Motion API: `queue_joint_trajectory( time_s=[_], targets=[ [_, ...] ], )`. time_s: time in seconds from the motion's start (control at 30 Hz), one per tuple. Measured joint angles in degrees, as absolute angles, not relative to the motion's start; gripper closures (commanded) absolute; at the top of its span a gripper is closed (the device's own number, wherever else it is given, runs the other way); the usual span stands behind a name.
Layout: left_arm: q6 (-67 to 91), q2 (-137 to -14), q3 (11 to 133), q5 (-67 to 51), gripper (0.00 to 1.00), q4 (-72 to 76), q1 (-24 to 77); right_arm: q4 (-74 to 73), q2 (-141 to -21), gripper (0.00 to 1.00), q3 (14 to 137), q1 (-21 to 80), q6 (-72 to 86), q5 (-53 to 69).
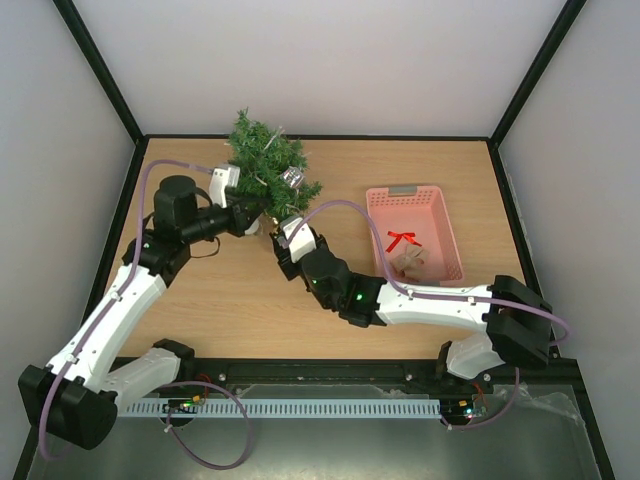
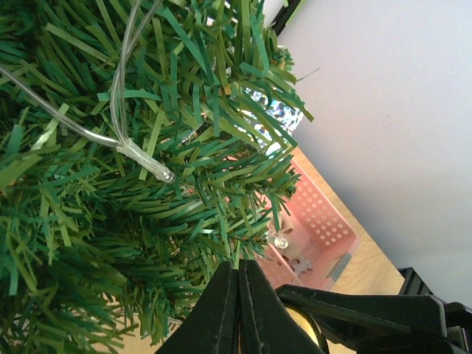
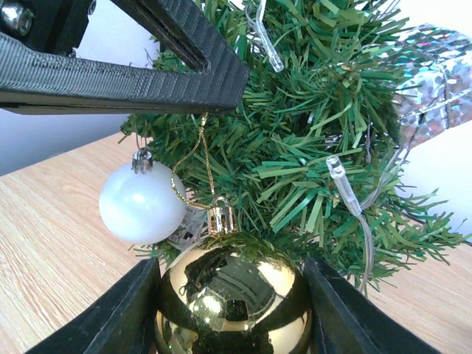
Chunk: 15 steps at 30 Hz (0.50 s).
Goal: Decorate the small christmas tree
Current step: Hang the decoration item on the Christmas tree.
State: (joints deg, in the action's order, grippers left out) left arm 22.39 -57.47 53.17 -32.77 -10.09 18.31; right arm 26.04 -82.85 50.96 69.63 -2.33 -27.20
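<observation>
Our right gripper (image 3: 232, 302) grasping a gold bauble (image 3: 230, 284) by the small christmas tree (image 1: 262, 160), left gripper (image 2: 237, 276) clenched under its branches, open table (image 1: 250, 320) lower centre

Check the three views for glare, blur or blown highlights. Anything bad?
Top external: even soft light, sharp, only faint shadows under the arms on the table. Left wrist: needles of the small christmas tree are sharp, the pink basket behind is soft, the wall is bright. Right wrist: the gold bauble mirrors its surroundings with small hot spots; the silver ornament at top right is fairly clear, its shiny facets readable.
</observation>
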Motion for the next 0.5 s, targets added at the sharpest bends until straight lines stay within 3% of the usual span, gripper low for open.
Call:
queue_joint_trajectory(
  time_s=[0.5],
  targets=[
    [17.93,-59.48,52.64,-32.49,0.98,-7.97,18.31,26.02,-83.22,0.64,50.96,68.23,-2.39,-28.75]
  ],
)
